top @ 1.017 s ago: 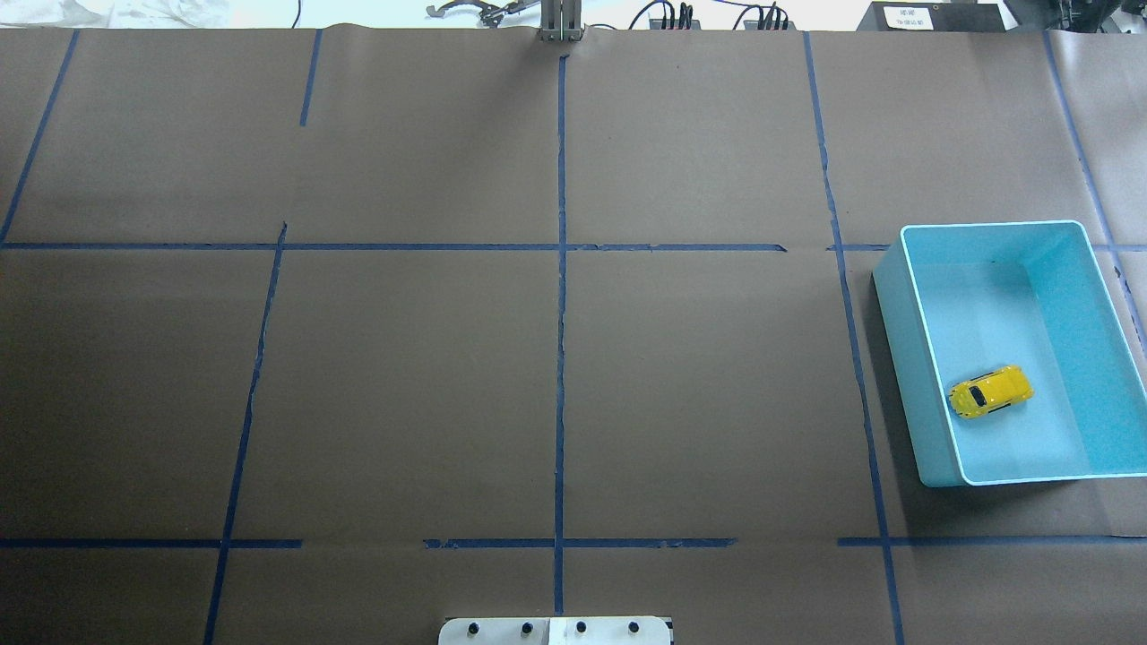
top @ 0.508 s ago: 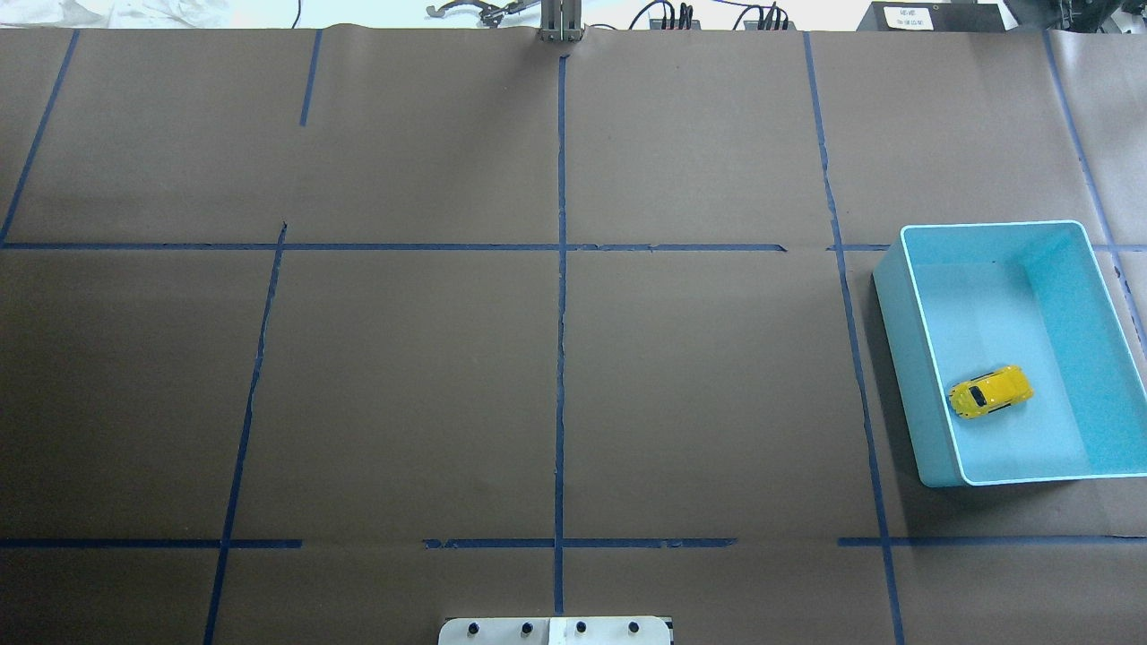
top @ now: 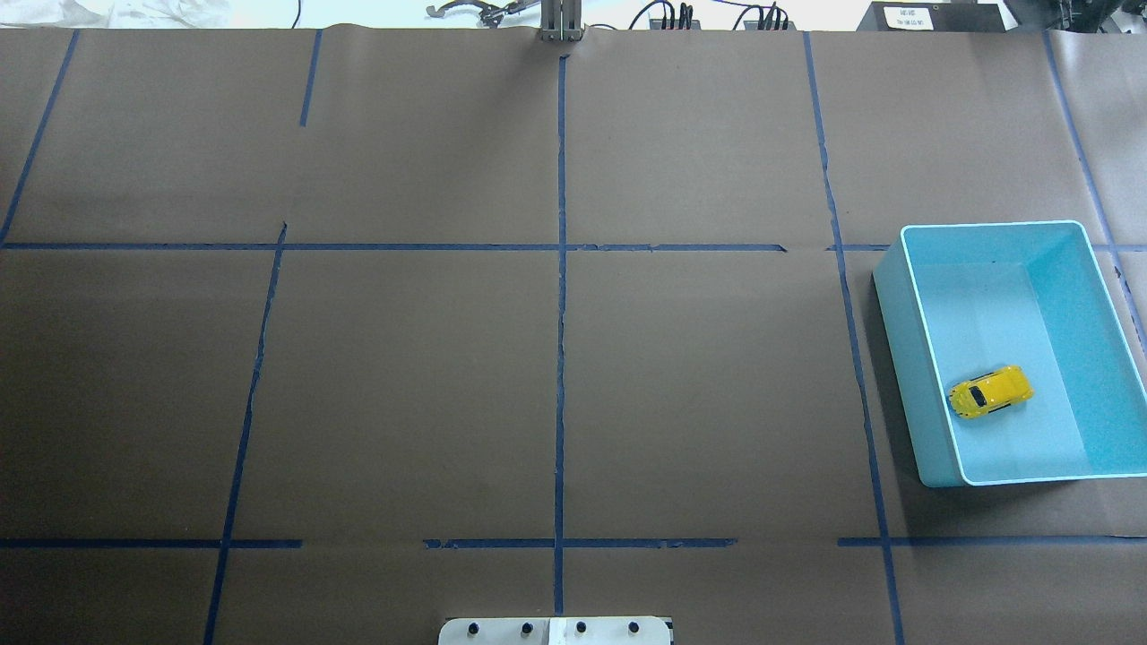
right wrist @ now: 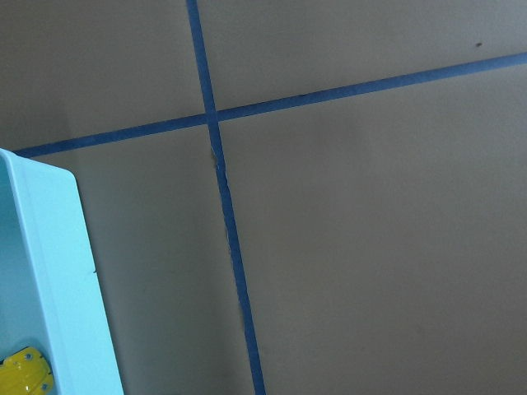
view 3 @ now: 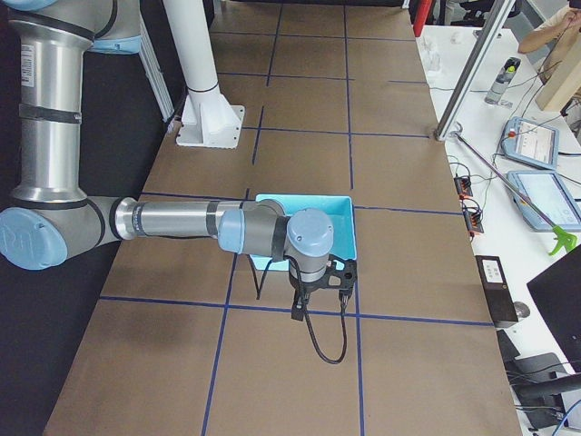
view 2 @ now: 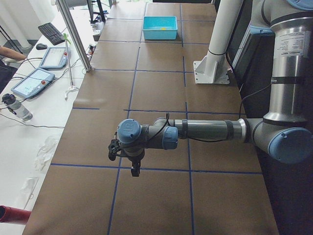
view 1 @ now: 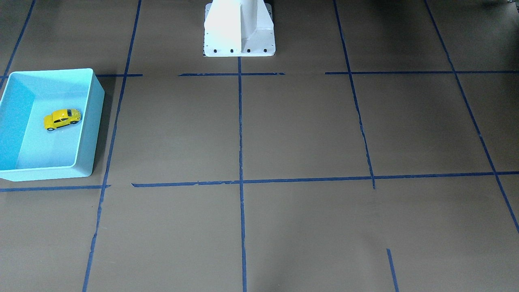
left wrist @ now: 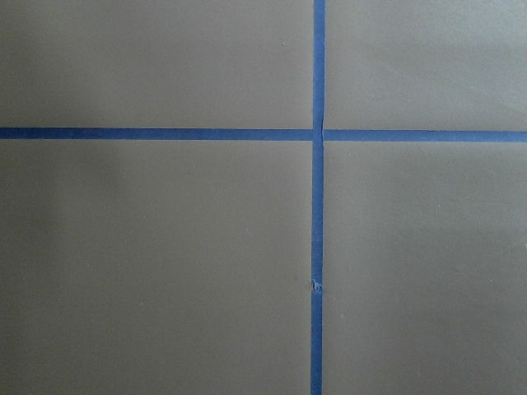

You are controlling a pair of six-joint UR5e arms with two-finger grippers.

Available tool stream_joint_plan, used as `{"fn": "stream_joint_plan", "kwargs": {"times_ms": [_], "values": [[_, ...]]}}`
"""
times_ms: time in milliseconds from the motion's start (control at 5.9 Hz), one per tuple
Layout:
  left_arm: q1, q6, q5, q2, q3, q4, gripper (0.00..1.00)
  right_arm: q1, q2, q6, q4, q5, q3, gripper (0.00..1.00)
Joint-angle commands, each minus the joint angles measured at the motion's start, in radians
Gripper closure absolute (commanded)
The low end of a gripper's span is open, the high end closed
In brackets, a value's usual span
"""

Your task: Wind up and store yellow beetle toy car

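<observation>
The yellow beetle toy car [top: 990, 391] stands on its wheels inside the light blue bin [top: 903, 358], near the bin's near left wall. It also shows in the front view [view 1: 62, 119], and a corner of it shows in the right wrist view [right wrist: 23, 374]. My left gripper [view 2: 134, 171] shows only in the left side view, hanging over bare table far from the bin. My right gripper [view 3: 298, 313] shows only in the right side view, just outside the bin [view 3: 340, 227]. I cannot tell whether either gripper is open or shut.
Brown paper with blue tape lines covers the table [top: 556, 358]. The white robot base [view 1: 239, 28] stands at the table's near middle edge. Cables and boxes [top: 932, 16] lie beyond the far edge. Operators' tablets [view 2: 32, 81] lie on a side desk.
</observation>
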Motion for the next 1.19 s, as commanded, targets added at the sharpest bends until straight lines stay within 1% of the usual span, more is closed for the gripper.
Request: {"fn": "stream_joint_plan", "kwargs": {"times_ms": [0, 508, 678, 1017], "values": [[0.001, 0.002, 0.0, -0.004, 0.002, 0.001, 0.0, 0.0, -0.002, 0.0, 0.087, -0.003, -0.035, 0.0], [0.001, 0.0, 0.0, -0.004, 0.006, -0.001, 0.0, 0.0, -0.013, -0.013, 0.082, 0.002, -0.033, 0.0], [0.001, 0.0, 0.0, -0.005, 0.006, 0.001, 0.0, 0.0, -0.045, -0.013, 0.089, 0.005, -0.031, 0.0], [0.001, 0.002, 0.002, -0.005, 0.006, 0.001, 0.0, 0.0, -0.047, -0.014, 0.087, 0.005, -0.03, 0.0]]}}
